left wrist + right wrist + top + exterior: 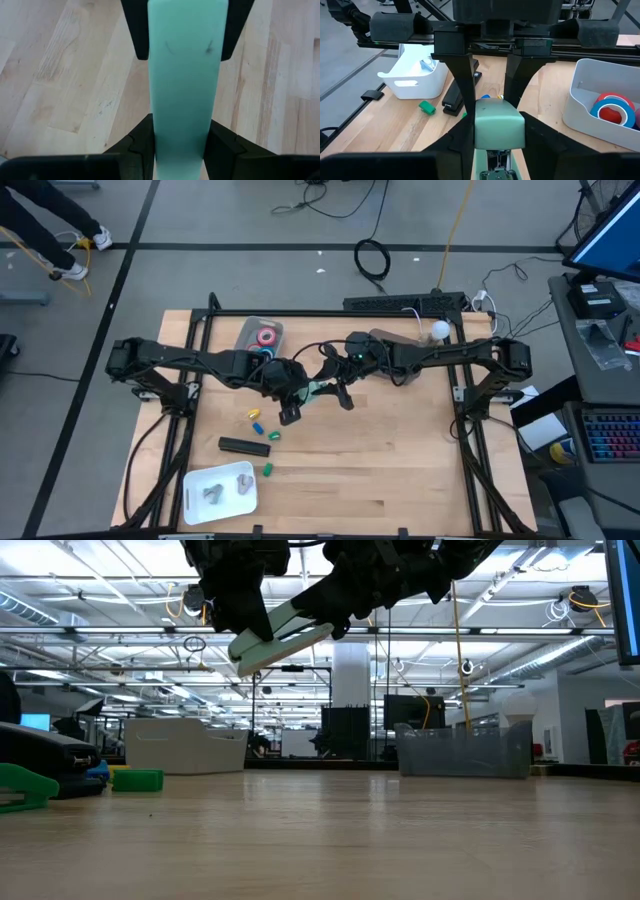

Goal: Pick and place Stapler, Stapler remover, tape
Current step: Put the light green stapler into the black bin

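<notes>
A pale green stapler (320,388) hangs in the air above the middle of the table, between my two grippers. My left gripper (181,150) is shut on its lower end and my right gripper (499,145) on its higher end. In the low view the stapler (280,643) slants well above the tabletop. Red and blue tape rolls (610,109) lie in a clear container (262,335) at the far side. A black stapler-shaped bar (244,445) lies flat on the table. Grey pieces lie in a white tray (220,488). My left gripper pinches the stapler's lower end (181,125) between its two fingers (140,145), which lie on its long sides. It comes from above and from the table's left. The stapler is lifted clear and tilted. My right gripper pinches the stapler's opposite, higher end (499,127) between its two fingers (457,145), coming from the table's right and slanting down. Its fingers sit on the stapler's two sides. The stapler is clear of the table.
Small yellow, blue and green bits (262,428) lie on the table near the black bar. The white tray sits at the near left corner. A pale bulb-like object (439,330) stands at the far right. Bare wood spreads across the table's right half (400,460).
</notes>
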You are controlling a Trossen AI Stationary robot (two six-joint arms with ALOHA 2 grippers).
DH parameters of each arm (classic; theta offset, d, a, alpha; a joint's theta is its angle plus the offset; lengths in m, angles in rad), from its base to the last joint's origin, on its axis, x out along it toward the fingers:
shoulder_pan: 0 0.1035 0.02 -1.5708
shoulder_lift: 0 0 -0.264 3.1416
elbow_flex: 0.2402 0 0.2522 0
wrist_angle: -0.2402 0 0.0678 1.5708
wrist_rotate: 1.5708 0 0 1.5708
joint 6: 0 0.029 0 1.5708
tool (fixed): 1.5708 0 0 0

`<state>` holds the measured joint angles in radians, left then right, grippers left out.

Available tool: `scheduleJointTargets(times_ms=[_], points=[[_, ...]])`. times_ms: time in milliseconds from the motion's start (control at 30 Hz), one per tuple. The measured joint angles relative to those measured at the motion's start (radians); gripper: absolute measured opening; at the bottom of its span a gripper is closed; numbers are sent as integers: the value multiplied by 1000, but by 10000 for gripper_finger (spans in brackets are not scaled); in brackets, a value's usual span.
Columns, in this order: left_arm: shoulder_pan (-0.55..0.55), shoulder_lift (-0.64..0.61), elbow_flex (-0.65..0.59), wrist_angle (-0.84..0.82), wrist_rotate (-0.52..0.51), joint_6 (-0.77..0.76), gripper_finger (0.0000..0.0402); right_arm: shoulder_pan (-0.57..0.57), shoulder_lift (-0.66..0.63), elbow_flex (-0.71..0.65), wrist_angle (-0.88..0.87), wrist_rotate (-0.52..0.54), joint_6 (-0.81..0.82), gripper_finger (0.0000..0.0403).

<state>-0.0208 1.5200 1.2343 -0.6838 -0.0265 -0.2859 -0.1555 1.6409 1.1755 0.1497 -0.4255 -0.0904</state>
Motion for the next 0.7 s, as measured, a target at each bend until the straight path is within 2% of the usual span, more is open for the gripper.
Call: scheduleJointTargets(times_ms=[300,367,567,700], points=[[0,0,0,0,0,-2,122,0,0,0,0,1,0,118],[0,0,0,0,0,-7,143,0,0,0,0,2,0,118],[1,0,0,0,-27,-73,246,0,0,-2,-7,8,0,118],[1,0,0,-3,-27,-102,278,0,0,-2,-9,9,0,118]])
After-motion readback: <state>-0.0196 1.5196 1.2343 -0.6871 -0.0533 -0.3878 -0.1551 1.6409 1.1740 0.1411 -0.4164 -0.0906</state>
